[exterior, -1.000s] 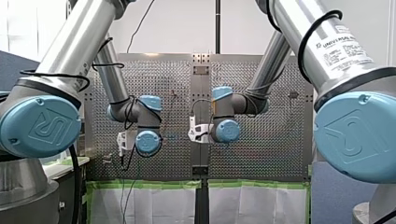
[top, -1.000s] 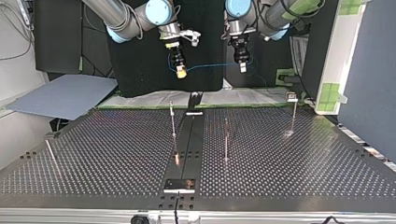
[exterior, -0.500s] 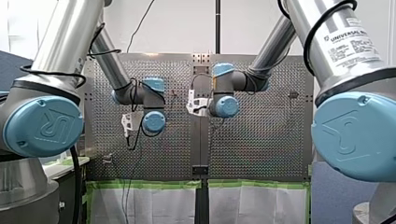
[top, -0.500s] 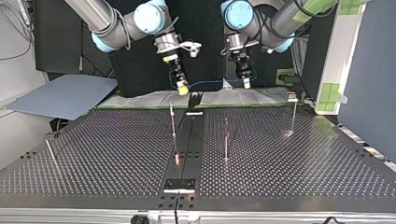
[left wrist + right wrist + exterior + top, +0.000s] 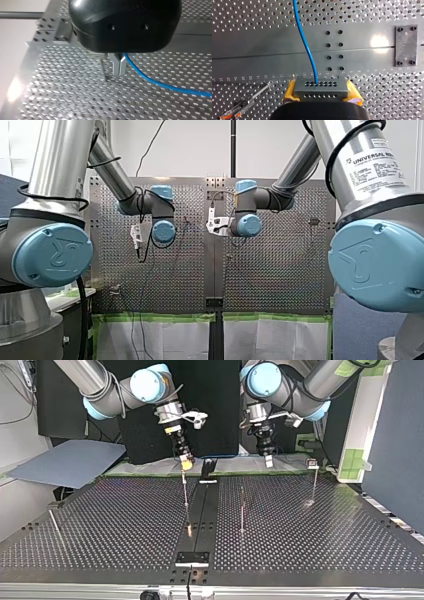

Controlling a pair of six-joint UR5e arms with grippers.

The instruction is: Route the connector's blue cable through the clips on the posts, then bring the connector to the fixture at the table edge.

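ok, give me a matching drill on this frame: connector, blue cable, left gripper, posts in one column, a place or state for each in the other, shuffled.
Things
1. connector
2. blue cable
3. my left gripper
4. posts

Place or state
A. standing upright on the perforated table
B. held between yellow pads
C. runs off from the holed face of the grey block
D. metal fingers shut on the cable

Pairs: 1-B, 2-C, 3-D, 4-A
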